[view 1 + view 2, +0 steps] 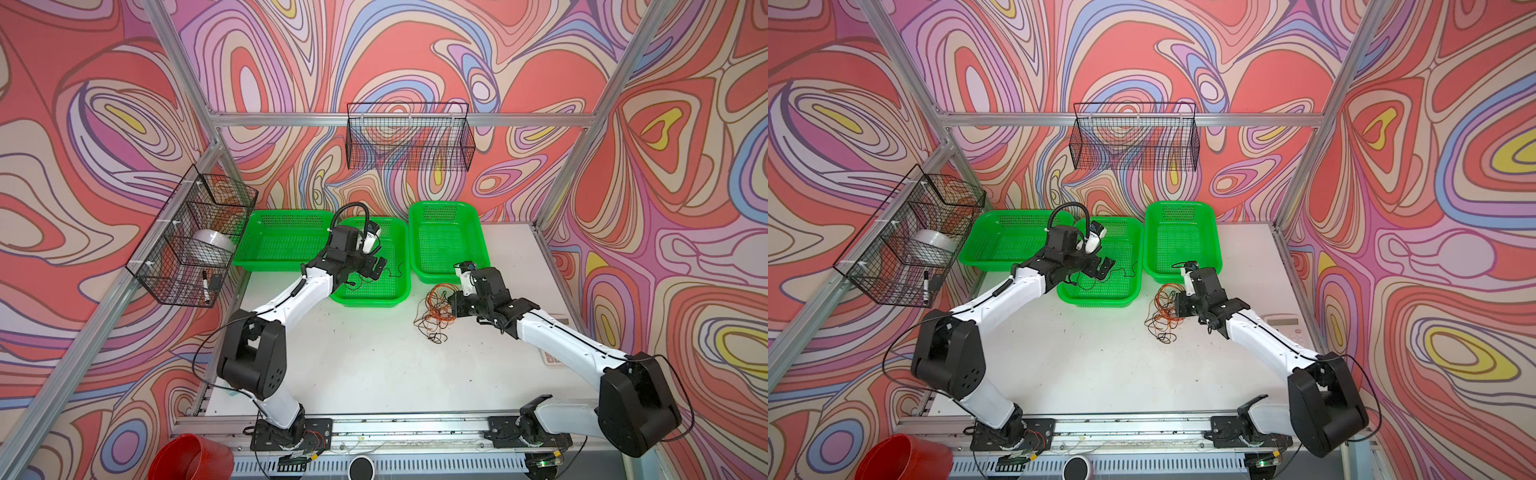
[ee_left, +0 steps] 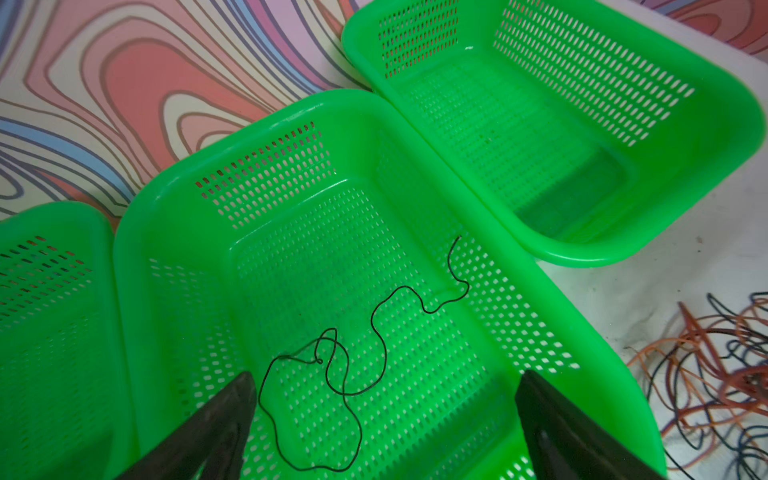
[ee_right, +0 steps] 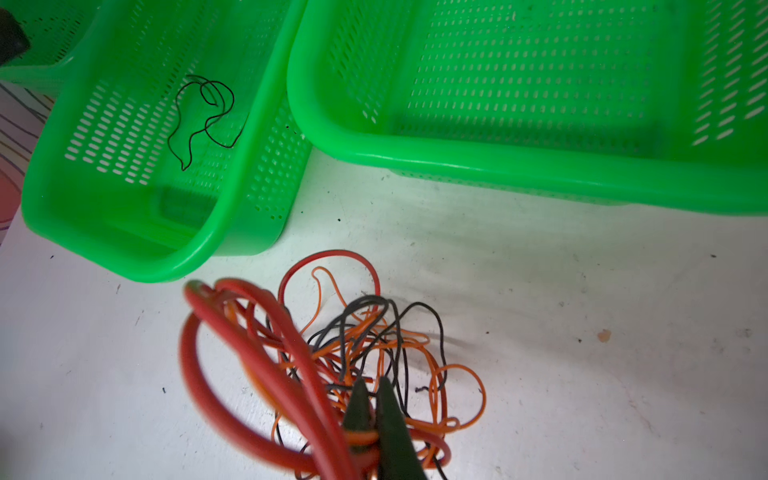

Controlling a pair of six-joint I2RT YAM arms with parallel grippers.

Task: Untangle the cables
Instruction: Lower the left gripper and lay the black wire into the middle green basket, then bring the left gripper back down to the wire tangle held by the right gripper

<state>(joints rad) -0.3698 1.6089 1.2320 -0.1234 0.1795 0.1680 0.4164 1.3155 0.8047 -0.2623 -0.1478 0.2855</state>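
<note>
Beneath the left end effector (image 2: 384, 374) lies a black cable (image 2: 371, 324).

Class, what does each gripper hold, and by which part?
Left gripper: open, empty. Right gripper: shut on the cables, pinching an orange strand at the tangle's edge nearest its arm.

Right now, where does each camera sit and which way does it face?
Top views: high at the front, looking down on table; left arm, right arm show.
Left wrist: over the middle basket, looking in; open left gripper shows.
Right wrist: low over the cable tangle, right gripper shut on it.
Shared: both wrist views show the black cable in that basket.
</note>
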